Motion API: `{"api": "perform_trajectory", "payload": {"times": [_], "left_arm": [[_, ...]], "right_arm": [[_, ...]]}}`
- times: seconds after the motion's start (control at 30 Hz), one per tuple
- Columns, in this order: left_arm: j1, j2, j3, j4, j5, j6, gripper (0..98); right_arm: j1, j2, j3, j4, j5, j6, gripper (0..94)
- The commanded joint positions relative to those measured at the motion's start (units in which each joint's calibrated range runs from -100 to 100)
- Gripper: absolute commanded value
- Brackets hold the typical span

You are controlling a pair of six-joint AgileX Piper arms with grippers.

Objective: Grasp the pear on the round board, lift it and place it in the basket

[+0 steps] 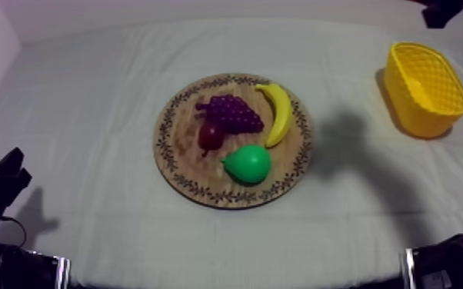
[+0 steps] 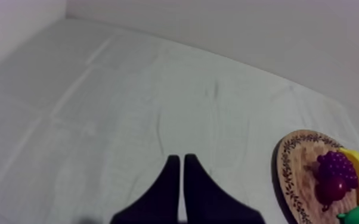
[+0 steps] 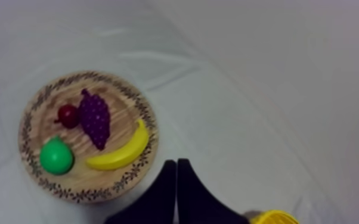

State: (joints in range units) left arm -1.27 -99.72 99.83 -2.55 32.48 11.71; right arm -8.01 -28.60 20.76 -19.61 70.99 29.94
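The green pear (image 1: 248, 164) lies on the front part of the round wooden board (image 1: 182, 157), beside a small red fruit (image 1: 211, 136), a bunch of grapes (image 1: 231, 113) and a banana (image 1: 279, 114). The yellow basket (image 1: 425, 88) stands at the far right, apart from the board. My left gripper (image 2: 182, 159) is shut on nothing over bare cloth left of the board (image 2: 290, 164). My right gripper (image 3: 176, 164) is shut too, high above the cloth between the board (image 3: 119, 89) and the basket (image 3: 271, 217). From there the pear (image 3: 56, 156) is seen far off.
The left arm (image 1: 0, 184) rests low at the table's left front. A black part of the right arm (image 1: 444, 11) shows at the upper right, and its shadow (image 1: 350, 138) falls on the cloth between board and basket. White walls bound the table's far and left sides.
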Motion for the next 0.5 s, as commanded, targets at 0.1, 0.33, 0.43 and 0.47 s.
{"api": "perform_trajectory", "payload": {"times": [0.1, 0.33, 0.43, 0.47], "left_arm": [[0.00, -0.02, -0.05, -0.01, 0.01, -0.01, 0.1], [0.00, -0.02, -0.05, -0.01, 0.01, -0.01, 0.1], [0.00, -0.02, -0.05, -0.01, 0.01, -0.01, 0.1], [0.00, -0.02, -0.05, -0.01, 0.01, -0.01, 0.1]], "right_arm": [[-3.69, 8.63, -1.19, 0.93, 3.39, 3.25, 0.2], [-7.77, 14.61, 1.36, 1.64, 5.22, 6.02, 2.7], [-9.67, 16.45, 2.94, 1.83, 4.96, 6.46, 4.9], [-10.29, 17.01, 3.35, 1.87, 4.84, 6.55, 5.5]]}}
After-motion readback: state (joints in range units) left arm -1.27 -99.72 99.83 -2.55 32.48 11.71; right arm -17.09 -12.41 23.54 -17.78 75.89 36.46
